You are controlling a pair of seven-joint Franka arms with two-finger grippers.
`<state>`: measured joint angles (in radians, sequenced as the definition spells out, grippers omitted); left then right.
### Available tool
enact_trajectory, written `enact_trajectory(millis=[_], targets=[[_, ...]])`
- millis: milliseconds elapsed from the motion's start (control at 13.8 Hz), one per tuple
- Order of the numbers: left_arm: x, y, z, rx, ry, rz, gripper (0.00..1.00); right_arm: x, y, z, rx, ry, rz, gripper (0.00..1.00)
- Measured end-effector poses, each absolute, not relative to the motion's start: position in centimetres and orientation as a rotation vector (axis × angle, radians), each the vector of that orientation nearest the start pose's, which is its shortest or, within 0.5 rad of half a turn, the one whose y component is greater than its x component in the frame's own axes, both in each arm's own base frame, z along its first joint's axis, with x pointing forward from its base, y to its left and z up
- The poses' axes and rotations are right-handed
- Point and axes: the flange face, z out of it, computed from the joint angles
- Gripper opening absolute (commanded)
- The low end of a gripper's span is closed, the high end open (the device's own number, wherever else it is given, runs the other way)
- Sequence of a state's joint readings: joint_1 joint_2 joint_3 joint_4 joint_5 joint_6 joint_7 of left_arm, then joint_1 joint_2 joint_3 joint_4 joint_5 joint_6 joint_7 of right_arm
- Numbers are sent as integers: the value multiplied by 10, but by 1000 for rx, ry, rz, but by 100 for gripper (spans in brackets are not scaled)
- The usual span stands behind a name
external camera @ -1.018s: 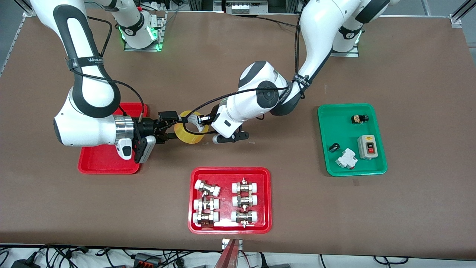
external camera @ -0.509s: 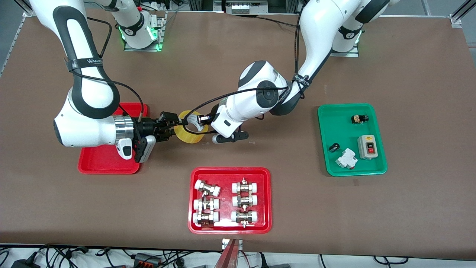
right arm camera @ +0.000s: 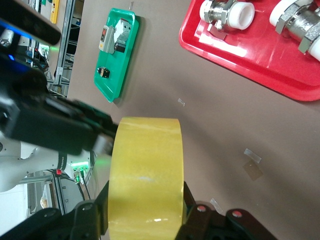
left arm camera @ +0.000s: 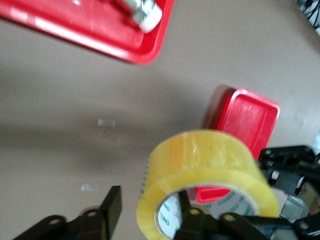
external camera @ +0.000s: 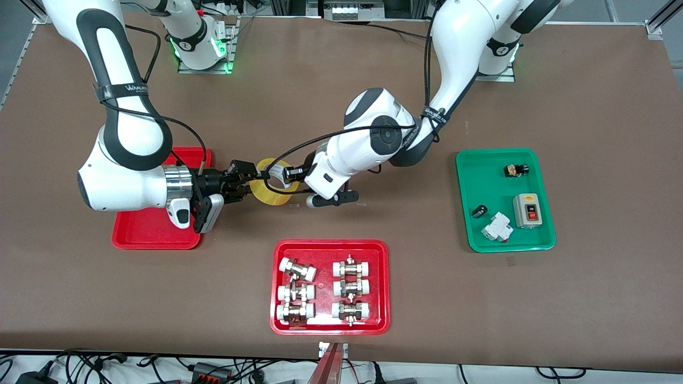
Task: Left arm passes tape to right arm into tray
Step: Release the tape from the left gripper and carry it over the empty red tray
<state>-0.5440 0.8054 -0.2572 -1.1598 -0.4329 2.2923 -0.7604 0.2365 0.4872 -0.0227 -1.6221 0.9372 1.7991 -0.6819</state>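
Two grippers meet at the tape (external camera: 272, 182) in the front view, above the table (external camera: 587, 96) between the narrow red tray (external camera: 155, 234) and the wider red tray (external camera: 330, 325). The right gripper (external camera: 246, 181), on a level forearm over the narrow tray, is clamped on the roll. The left gripper (external camera: 283, 173) reaches in from the bent left arm (external camera: 373, 141); one finger is inside the hole. Both arms carry bands reading "WANJIE"; the rest is not readable.

Left wrist view: the left gripper (left arm camera: 150, 212) has its jaws apart, one finger (left arm camera: 112, 205) clear of the tape (left arm camera: 210, 170), which shows green print I cannot read.

Right wrist view: the right gripper (right arm camera: 142, 210) pinches the tape (right arm camera: 145, 170); the green tray (right arm camera: 116, 55) is well apart.
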Motion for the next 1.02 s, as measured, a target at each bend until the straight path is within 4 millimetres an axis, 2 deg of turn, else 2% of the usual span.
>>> enact_trajectory(millis=[145,218,364,509,655,800,1018], targets=[[603,-507,380,2481,398,-174,100,636,211,353,-2167,-577,68,28],[614,-486,393,2499,409,-181,100,635,209,351,-2171,-581,76,28],[637,-428,429,2563,431,-185,100,638,196,347,-2196,-575,82,27],[657,-363,465,2603,491,-184,100,645,170,339,-2241,-554,77,27],[675,-293,487,2611,585,-205,100,652,138,332,-2265,-501,63,28],[680,-228,498,2655,661,-282,100,659,97,324,-2285,-426,49,28],[663,-139,523,2801,772,-407,100,659,5,300,-2331,-281,57,28]])
